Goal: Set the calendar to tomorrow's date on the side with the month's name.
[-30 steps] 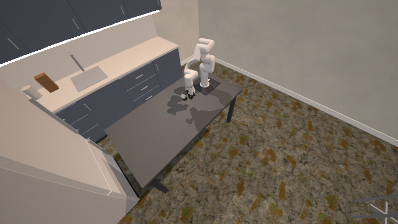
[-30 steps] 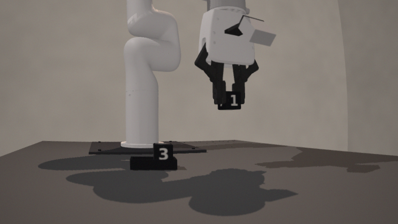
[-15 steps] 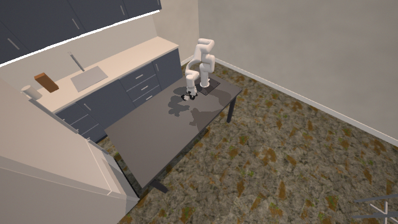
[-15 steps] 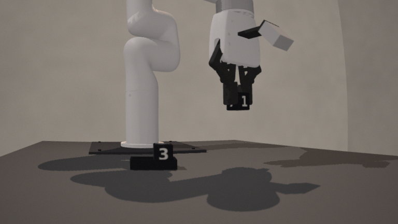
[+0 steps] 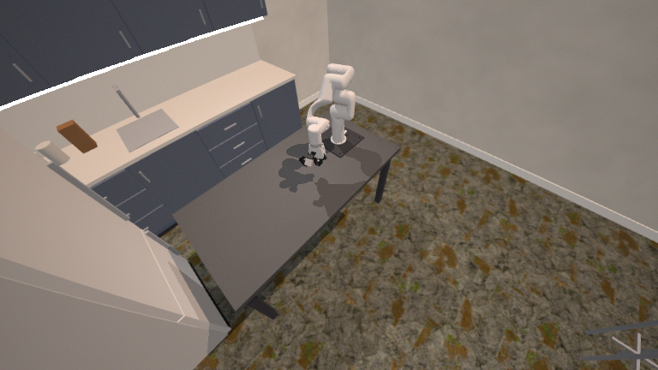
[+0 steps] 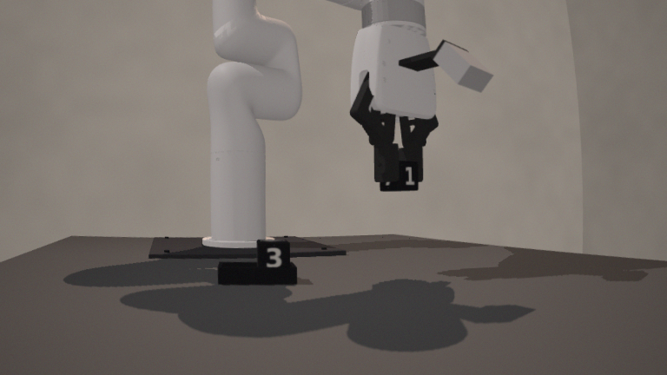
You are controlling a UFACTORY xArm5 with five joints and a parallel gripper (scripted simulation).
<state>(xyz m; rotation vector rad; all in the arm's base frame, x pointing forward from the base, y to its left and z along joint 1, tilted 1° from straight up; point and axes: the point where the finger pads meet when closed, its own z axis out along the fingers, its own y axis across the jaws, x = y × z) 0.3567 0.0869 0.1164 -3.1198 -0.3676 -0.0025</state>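
In the exterior view, my gripper (image 6: 399, 174) hangs well above the table, right of the tray, and is shut on a black cube (image 6: 404, 178) whose visible face shows a white "1". A low black tray (image 6: 257, 273) sits flat on the dark table in front of the arm's base. A second black cube (image 6: 273, 254) stands in the tray's right half and shows an upright "3". The tray's left half holds no cube. In the top view the gripper (image 5: 312, 158) is small and the cubes cannot be made out.
The arm's white base column (image 6: 237, 189) stands on a black mounting plate (image 6: 246, 247) just behind the tray. In the top view the table (image 5: 286, 201) stands beside a kitchen counter (image 5: 159, 118) and a fridge (image 5: 86, 273).
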